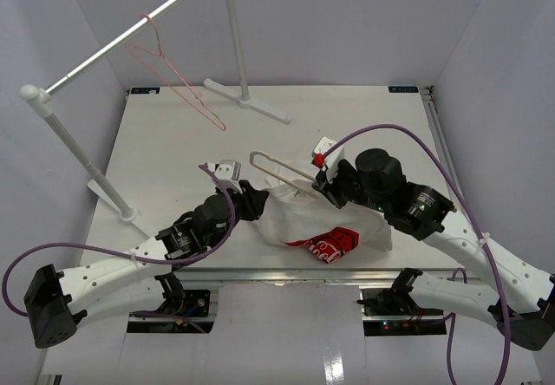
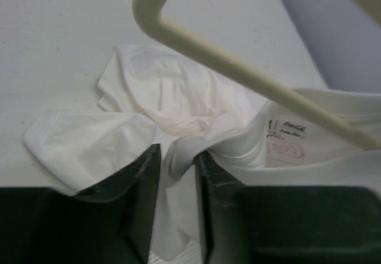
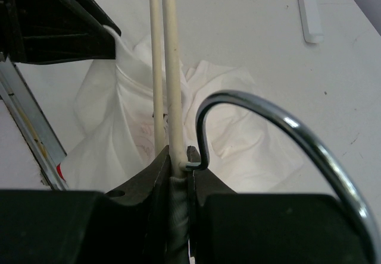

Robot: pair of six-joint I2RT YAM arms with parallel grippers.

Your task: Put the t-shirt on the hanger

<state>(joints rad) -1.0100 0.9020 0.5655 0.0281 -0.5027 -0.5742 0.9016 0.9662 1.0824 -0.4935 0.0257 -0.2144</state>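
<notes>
Two grippers, both engaged. Left gripper [image 2: 177, 158]: jaws opening around a fold of the white t-shirt [image 1: 299, 216], which lies bunched near the table's [image 1: 173, 142] front edge. Neck label [image 2: 287, 134] print is faint; the white script on the red chest logo [image 1: 334, 242] is unreadable. Beige hanger [image 1: 279, 169]: bars extend over the shirt. Right gripper [image 3: 177, 157]: clamped at the hanger's neck, beside the metal hook [image 3: 286, 127].
</notes>
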